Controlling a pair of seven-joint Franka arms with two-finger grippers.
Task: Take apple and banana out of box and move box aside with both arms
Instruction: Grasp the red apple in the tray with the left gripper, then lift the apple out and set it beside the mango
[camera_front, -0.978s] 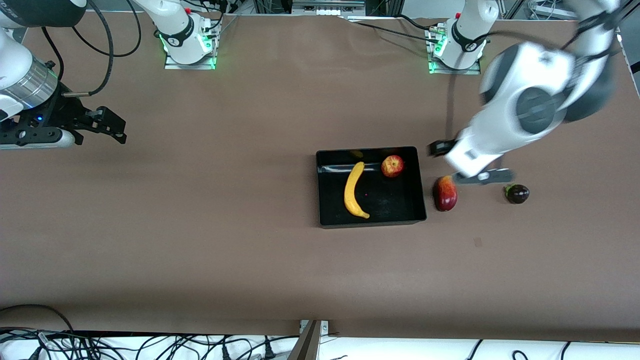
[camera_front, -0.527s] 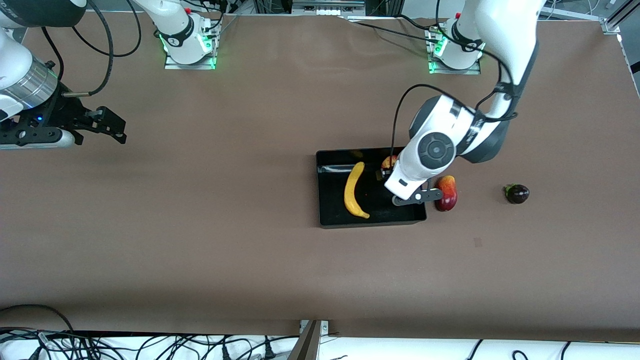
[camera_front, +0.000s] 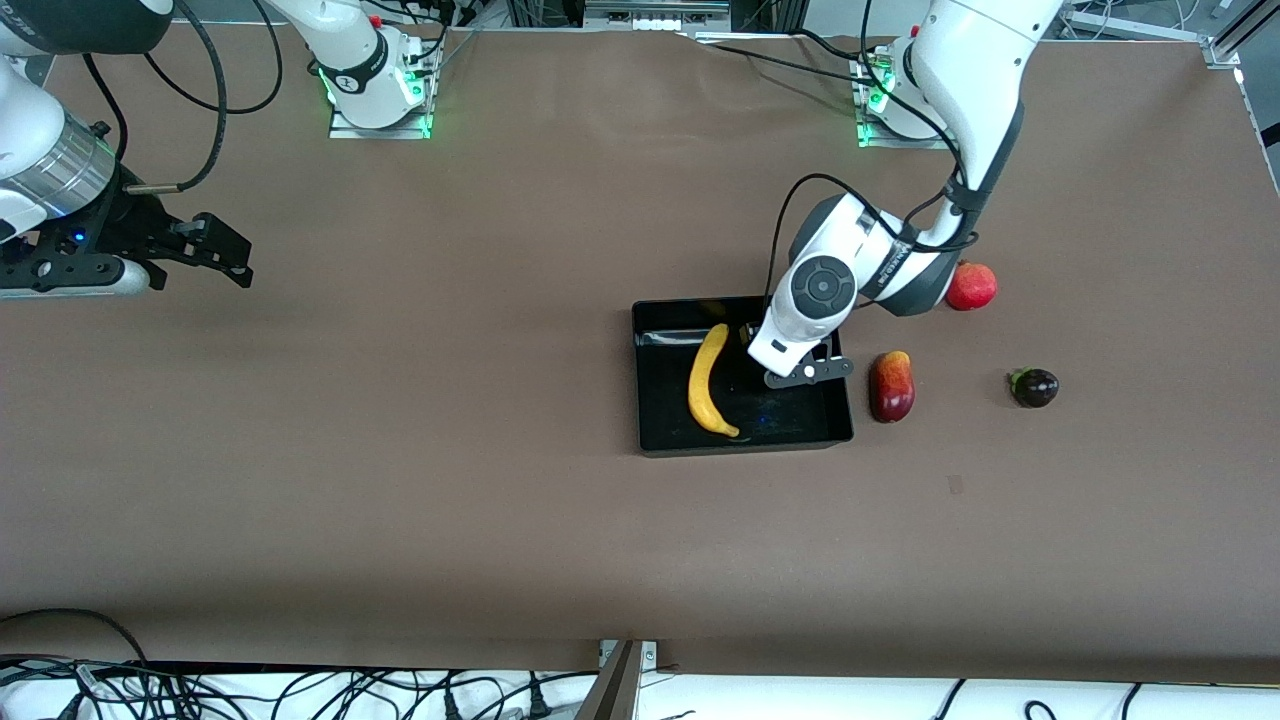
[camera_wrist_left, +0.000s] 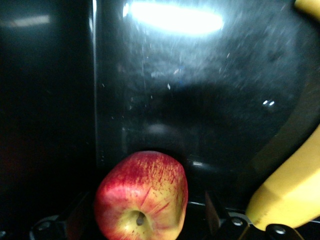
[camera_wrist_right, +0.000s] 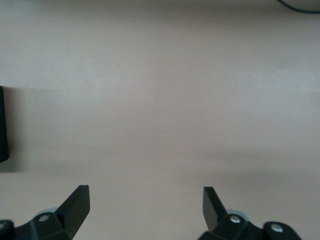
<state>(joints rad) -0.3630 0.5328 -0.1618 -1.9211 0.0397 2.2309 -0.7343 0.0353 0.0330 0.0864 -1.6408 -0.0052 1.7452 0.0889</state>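
Observation:
The black box (camera_front: 790, 412) lies mid-table with the yellow banana (camera_front: 708, 380) inside it. In the front view the left arm's wrist covers the apple. In the left wrist view, the red and yellow apple (camera_wrist_left: 141, 197) rests on the box floor (camera_wrist_left: 200, 100) between the fingers of my left gripper (camera_wrist_left: 146, 214). That gripper is open, with one finger on each side of the apple and a gap showing, and the banana (camera_wrist_left: 292, 192) lies beside it. My left gripper (camera_front: 765, 345) is down inside the box. My right gripper (camera_front: 235, 262) waits open over bare table at the right arm's end, and the right wrist view shows the right gripper (camera_wrist_right: 145, 197) with nothing between its fingers.
A dark-red mango (camera_front: 891, 386) lies just outside the box toward the left arm's end. A red pomegranate (camera_front: 971, 286) sits farther from the front camera than the mango. A small dark purple fruit (camera_front: 1034, 387) lies beside the mango, toward the table's end.
The left arm has swung from over the mango into the box and come down around the apple. The pomegranate, covered by that arm before, now shows. The right arm has not moved.

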